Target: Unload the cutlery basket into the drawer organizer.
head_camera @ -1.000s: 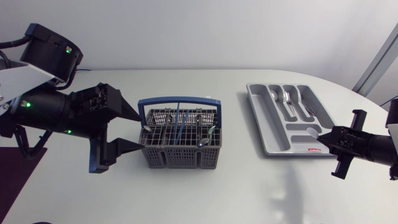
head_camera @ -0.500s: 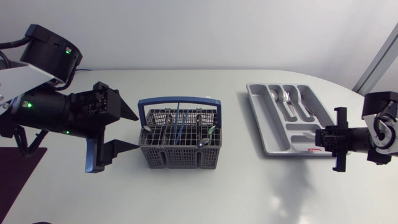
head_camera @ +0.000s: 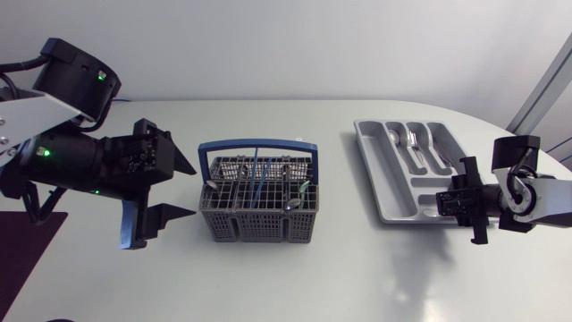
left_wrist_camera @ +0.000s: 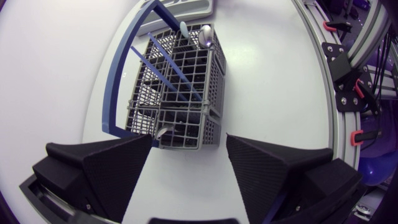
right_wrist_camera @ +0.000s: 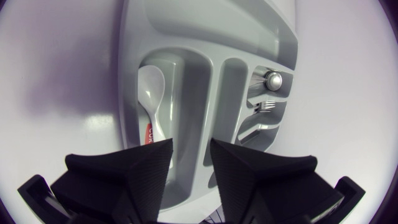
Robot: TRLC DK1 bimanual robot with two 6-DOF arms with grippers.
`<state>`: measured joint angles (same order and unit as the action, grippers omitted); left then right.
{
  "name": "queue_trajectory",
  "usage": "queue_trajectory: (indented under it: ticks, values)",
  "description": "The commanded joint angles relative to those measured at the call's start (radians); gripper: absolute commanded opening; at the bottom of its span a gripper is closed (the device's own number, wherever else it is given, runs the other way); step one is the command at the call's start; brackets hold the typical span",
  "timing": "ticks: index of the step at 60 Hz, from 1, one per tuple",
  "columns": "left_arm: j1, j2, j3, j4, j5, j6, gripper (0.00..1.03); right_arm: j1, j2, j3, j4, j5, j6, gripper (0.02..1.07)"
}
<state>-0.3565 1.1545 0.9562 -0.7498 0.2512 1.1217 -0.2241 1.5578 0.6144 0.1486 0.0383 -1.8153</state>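
Right arm swung over organizer and white spoon.

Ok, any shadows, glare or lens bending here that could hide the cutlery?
Head view: even light; a soft shadow lies on the table near the right pincer, none across the cutlery basket or the drawer organizer. Left wrist view: the fisheye bows the basket's blue handle. Right wrist view: a bright glint on a metal utensil in the organizer.
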Motion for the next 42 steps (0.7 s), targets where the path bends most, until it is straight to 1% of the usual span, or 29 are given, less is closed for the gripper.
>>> queue_trajectory:
  ticks: [1, 2, 3, 7, 12, 17, 19, 25, 28, 33, 37, 42]
  values:
    - [-0.013, 0.008, -0.017, -0.005, -0.012, 0.053, 0.93, -0.004, -0.016, -0.004, 0.011, 0.005, -0.007, 0.90]
    - [-0.013, 0.005, -0.019, -0.005, -0.012, 0.063, 0.93, -0.006, -0.025, -0.004, 0.011, 0.000, 0.005, 0.98]
    - [-0.015, 0.004, -0.020, -0.005, -0.013, 0.066, 0.93, -0.008, -0.033, -0.005, 0.012, -0.002, 0.010, 1.03]
    - [-0.024, -0.006, -0.030, 0.001, -0.015, 0.089, 0.93, -0.018, -0.073, -0.015, 0.011, -0.023, 0.022, 1.03]
    - [-0.036, -0.010, -0.043, 0.010, -0.038, 0.121, 0.93, -0.031, -0.133, -0.031, 0.006, -0.071, 0.048, 1.03]
    - [-0.059, -0.010, -0.053, 0.027, -0.070, 0.142, 0.91, -0.034, -0.194, -0.054, -0.021, -0.097, 0.070, 1.03]
    - [-0.068, -0.010, -0.066, 0.053, -0.090, 0.158, 0.87, -0.034, -0.225, -0.065, -0.035, -0.107, 0.079, 1.03]
    - [-0.088, -0.022, -0.117, 0.139, -0.130, 0.214, 0.81, -0.027, -0.326, -0.074, -0.167, -0.158, 0.134, 1.03]
    - [-0.102, -0.024, -0.171, 0.233, -0.184, 0.262, 0.81, -0.015, -0.392, -0.085, -0.231, -0.187, 0.169, 1.03]
    - [-0.107, -0.019, -0.221, 0.328, -0.214, 0.334, 0.72, 0.002, -0.478, -0.076, -0.362, -0.248, 0.228, 1.03]
    - [-0.104, -0.009, -0.226, 0.349, -0.214, 0.363, 0.65, 0.023, -0.538, -0.084, -0.428, -0.278, 0.261, 1.03]
    - [-0.104, -0.004, -0.220, 0.363, -0.214, 0.388, 0.59, 0.051, -0.605, -0.107, -0.471, -0.288, 0.286, 1.03]
